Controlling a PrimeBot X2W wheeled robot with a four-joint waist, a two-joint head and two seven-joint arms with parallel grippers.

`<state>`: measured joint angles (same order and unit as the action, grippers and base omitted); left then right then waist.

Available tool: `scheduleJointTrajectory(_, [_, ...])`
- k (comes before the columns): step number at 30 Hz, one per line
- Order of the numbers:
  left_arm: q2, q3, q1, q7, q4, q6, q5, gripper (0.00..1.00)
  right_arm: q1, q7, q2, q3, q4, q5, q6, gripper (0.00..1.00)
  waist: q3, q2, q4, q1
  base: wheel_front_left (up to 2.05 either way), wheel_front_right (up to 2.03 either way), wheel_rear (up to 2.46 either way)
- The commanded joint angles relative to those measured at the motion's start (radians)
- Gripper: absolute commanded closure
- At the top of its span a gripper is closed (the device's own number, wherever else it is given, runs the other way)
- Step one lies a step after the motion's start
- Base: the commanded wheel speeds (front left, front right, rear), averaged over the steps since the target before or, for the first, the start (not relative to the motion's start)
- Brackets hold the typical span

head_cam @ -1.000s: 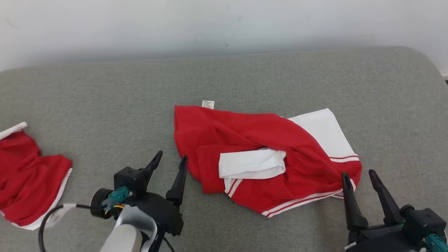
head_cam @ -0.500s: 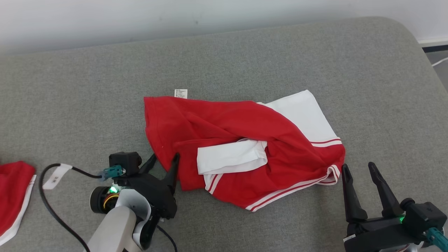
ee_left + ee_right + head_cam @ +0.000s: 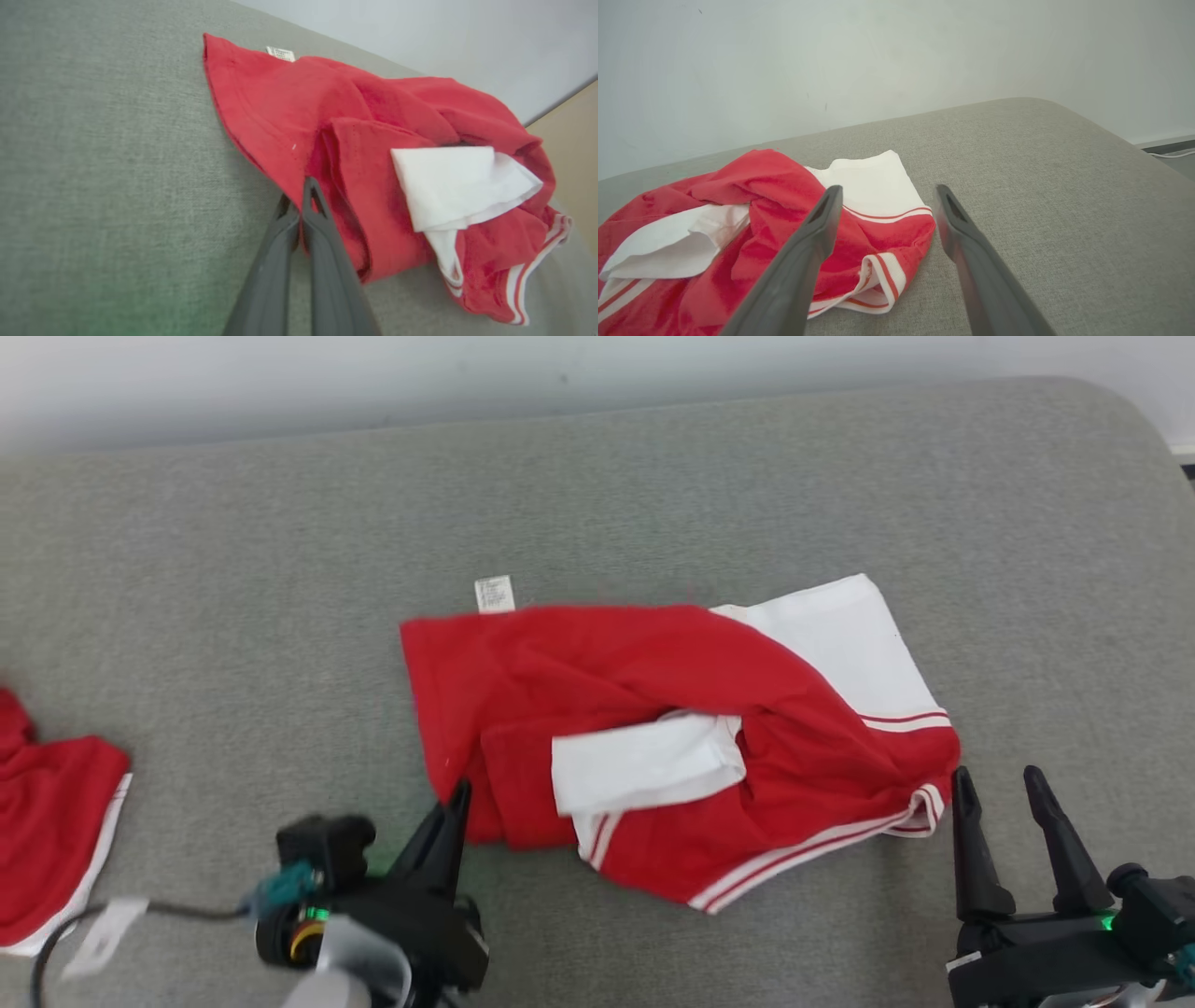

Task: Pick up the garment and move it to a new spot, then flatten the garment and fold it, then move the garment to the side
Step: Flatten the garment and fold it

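The red garment (image 3: 653, 672) with white panels and striped trim lies crumpled around the middle of the grey fabric-covered worktop (image 3: 233, 569), well short of the far edge that runs along the pale wall (image 3: 560, 364). Its care label (image 3: 494, 594) pokes out of the hem on the far side, and a white flap (image 3: 644, 770) is folded over the red cloth on top. The left gripper (image 3: 456, 793) is at the garment's near left edge. In the left wrist view its jaws are pressed together on that red edge, with a sliver of cloth showing between them. The right gripper (image 3: 997, 775) sits just beside the garment's striped corner on the side towards the worktop's right edge, its jaws apart and holding nothing. A second red piece of clothing (image 3: 51, 821) lies at the worktop's left edge, well apart from the first.
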<state>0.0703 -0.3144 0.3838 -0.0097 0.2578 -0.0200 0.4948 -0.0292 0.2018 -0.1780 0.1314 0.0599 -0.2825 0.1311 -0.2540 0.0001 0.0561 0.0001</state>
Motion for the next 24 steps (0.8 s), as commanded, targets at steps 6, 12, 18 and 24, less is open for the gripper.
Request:
scheduleJointTrajectory(6, [0.028,0.005,-0.214,0.04,-0.232,-0.062,0.026,1.0,0.018,-0.022,-0.009,-0.02,0.007,-0.008,-0.001,0.0,0.005,-0.0001,-0.061,-0.0001,0.0,0.0,0.0])
scheduleJointTrajectory(12, [0.033,0.008,-0.332,0.059,-0.307,-0.105,0.042,1.0,0.025,-0.041,-0.015,-0.029,0.004,-0.012,-0.001,0.0,0.019,-0.0001,-0.087,-0.0001,0.0,0.0,0.0])
scheduleJointTrajectory(18, [0.03,0.015,-0.417,0.064,-0.313,-0.138,0.062,1.0,0.042,-0.057,-0.013,-0.05,0.004,-0.013,-0.001,0.0,0.032,-0.0001,-0.113,-0.0001,0.0,0.0,0.0])
scheduleJointTrajectory(24, [0.044,0.026,-0.403,0.032,-0.294,-0.155,0.027,0.0,0.042,-0.065,-0.004,-0.063,-0.005,-0.012,-0.001,0.0,0.049,-0.0001,-0.117,-0.0001,0.0,0.0,0.0])
